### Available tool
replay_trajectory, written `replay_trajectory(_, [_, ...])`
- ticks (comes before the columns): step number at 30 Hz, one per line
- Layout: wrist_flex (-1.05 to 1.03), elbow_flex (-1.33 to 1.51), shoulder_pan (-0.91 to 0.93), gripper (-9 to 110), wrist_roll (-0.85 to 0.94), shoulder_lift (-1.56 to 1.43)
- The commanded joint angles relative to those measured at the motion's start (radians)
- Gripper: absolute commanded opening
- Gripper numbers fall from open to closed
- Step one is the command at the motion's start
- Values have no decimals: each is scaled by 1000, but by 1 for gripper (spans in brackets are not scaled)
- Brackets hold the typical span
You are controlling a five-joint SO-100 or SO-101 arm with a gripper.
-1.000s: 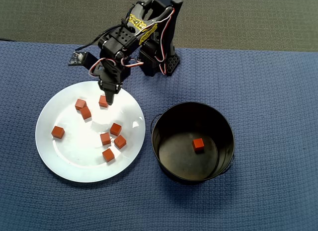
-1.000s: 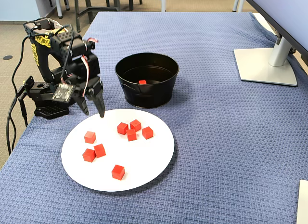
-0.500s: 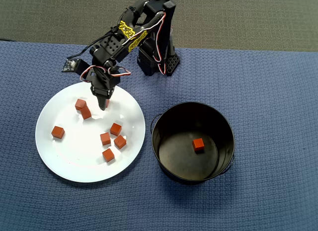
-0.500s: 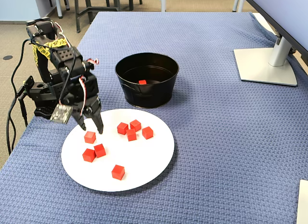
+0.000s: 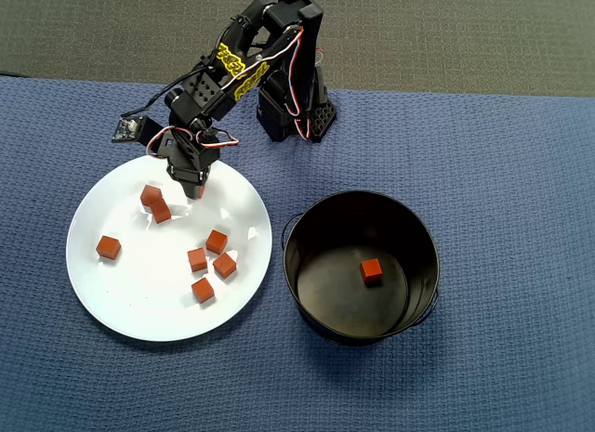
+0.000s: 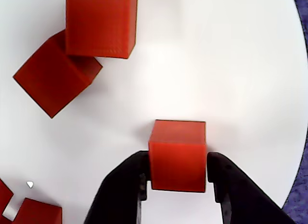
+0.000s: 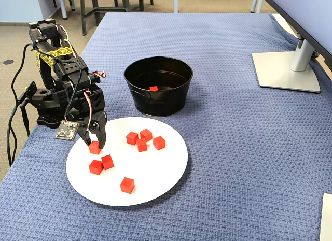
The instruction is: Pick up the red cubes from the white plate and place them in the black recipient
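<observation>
On the white plate [image 5: 139, 293], the hand [image 6: 177, 178] was closed around one red cube [image 6: 177, 155], both fingers touching its sides.

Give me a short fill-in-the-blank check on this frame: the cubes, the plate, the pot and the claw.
1. The claw has its fingers on either side of a red ____.
2. That cube rests on the white ____.
3. The black pot holds ____ red cube.
4. Two cubes in the wrist view are ____ each other.

Missing words: cube; plate; one; touching
</observation>
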State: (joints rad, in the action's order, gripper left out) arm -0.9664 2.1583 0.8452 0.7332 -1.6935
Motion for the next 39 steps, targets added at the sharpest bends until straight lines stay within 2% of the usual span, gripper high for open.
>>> replay_trajectory(1, [26,-8,18,0,8,-2])
replay_trajectory(5, [-38,-58,-14,0,-26,-31])
replay_trajectory(9, [-229,-199,-94,0,-117,-124])
replay_trajectory(18, [-531,-532,-437,0,-396,-288])
replay_trajectory(28, [-354,-526,-870,0,-693,-275])
replay_trajectory(37, [-222,-534,-1066,0,-805,-183])
replay_trajectory(39, [-206,-537,-1078,22,-825,-160])
